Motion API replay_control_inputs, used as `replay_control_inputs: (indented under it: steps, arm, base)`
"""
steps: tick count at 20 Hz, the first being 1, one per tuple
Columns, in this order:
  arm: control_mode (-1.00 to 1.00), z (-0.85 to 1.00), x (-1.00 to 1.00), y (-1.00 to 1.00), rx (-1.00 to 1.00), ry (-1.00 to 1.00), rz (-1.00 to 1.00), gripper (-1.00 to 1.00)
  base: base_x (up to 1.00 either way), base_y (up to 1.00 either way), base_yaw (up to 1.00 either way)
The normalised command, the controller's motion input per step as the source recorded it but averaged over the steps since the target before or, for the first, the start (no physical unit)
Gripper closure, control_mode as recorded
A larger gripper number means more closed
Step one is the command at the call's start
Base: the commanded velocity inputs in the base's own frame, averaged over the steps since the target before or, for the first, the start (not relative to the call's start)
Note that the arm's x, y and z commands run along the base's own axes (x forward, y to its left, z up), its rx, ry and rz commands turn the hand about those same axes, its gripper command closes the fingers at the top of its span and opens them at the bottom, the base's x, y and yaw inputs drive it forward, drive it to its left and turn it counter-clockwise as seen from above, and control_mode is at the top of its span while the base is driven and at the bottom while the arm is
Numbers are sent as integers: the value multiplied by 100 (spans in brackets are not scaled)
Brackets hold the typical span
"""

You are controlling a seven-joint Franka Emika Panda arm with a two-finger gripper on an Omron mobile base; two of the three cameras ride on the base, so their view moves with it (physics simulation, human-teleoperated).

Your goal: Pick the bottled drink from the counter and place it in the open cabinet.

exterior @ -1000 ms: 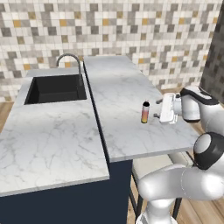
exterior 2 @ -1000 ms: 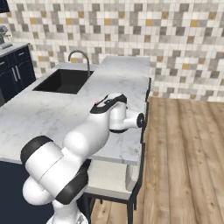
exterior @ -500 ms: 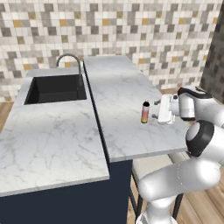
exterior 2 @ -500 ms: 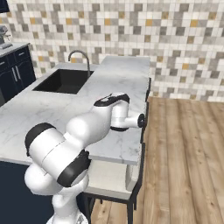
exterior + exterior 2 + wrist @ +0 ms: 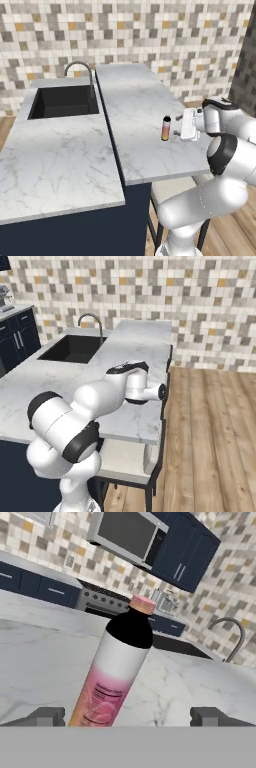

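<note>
Glossy marble counter (image 5: pixel 145 120), chrome faucet (image 5: pixel 80 70).

White marble counter (image 5: pixel 135 107) with grey veins on dark navy base, bearing one upright bottled drink (image 5: pixel 166 128) near its right edge, beside adjoining sink top (image 5: pixel 55 150).

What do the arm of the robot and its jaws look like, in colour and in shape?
The arm is made of rounded, glossy white segments joined by dark grey to black joint rings. Its hand is a flat white block. The gripper ends in jaws of two small dark grey, blocky finger tips. No cables or markings can be seen on it.
</note>
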Motion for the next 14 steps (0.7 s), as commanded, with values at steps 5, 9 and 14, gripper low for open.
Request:
replay_control_inputs:
  steps: [5, 9, 14]
  arm:
    - [-100, 0, 0, 17, 0, 7, 0, -100]
    - [-100, 0, 0, 18, 0, 8, 0, -100]
    - [-100, 0, 0, 15, 0, 6, 0, -100]
  base:
    - [0, 0, 0]
    - [0, 0, 0]
    - [0, 0, 0]
